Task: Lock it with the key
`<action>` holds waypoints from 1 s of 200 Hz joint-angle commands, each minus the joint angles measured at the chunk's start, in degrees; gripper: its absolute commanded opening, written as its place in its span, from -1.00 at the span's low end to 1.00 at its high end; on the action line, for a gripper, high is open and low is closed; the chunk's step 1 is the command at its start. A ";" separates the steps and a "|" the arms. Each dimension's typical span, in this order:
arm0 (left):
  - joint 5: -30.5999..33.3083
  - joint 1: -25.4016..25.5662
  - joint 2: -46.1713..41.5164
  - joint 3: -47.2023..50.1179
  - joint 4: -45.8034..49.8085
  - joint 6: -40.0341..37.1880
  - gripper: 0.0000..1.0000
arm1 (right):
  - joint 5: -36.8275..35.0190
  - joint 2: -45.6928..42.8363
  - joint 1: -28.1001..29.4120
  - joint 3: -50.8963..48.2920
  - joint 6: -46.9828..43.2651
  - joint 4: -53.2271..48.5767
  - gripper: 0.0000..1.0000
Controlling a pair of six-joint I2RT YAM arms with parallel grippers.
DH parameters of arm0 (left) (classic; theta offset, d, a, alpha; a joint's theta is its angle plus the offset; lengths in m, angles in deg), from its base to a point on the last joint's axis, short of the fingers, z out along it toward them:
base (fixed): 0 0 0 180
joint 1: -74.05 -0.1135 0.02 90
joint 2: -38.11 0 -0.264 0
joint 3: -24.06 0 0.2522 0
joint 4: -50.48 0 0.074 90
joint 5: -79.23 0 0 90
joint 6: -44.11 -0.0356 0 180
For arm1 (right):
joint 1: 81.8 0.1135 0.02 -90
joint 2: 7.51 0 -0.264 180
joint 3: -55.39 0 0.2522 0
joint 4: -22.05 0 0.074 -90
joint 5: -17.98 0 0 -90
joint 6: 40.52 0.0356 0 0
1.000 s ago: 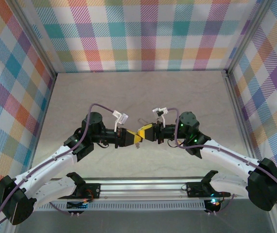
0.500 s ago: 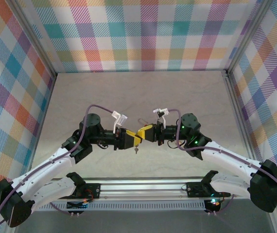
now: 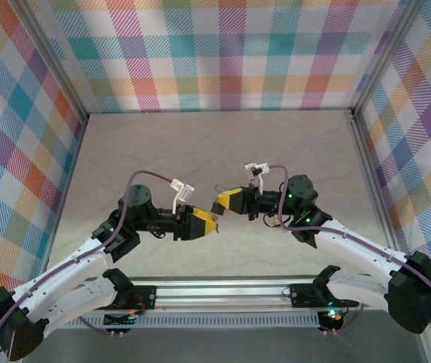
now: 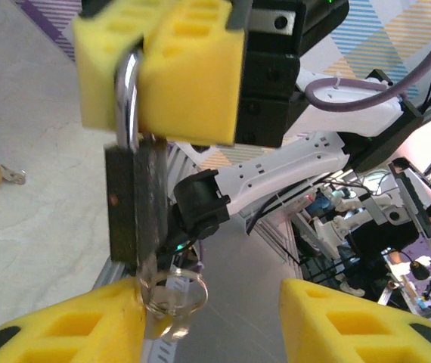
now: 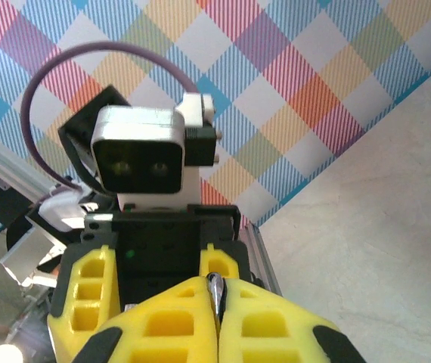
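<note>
My right claw (image 3: 223, 203) is clamped on the steel shackle (image 4: 127, 94) of the dark rectangular metal padlock (image 4: 136, 204), upper left of the left-wrist frame. My left claw (image 4: 215, 321) stands half open, empty, below the small ringed metal key (image 4: 156, 289), seemingly seated underneath the padlock; it looks thin and slippery, so I'd pinch its flat head.

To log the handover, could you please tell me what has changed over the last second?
The left gripper opened and drew back slightly toward the near edge, away from the padlock. The right gripper stayed shut on the padlock's shackle, roughly in place, and the key still hangs under it.
</note>
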 commanded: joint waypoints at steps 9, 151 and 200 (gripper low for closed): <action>-2.94 1.96 -0.95 1.64 -6.62 3.35 -0.04 | -2.96 0.22 -1.10 0.55 1.28 4.08 -1.00; 14.53 2.36 -7.07 7.22 -7.72 -1.67 -0.07 | -0.27 0.27 -1.10 -0.91 4.42 9.08 -1.00; 19.59 2.36 -7.92 12.39 -22.52 3.54 -0.04 | -0.09 1.92 -1.05 -0.98 6.63 12.24 -1.00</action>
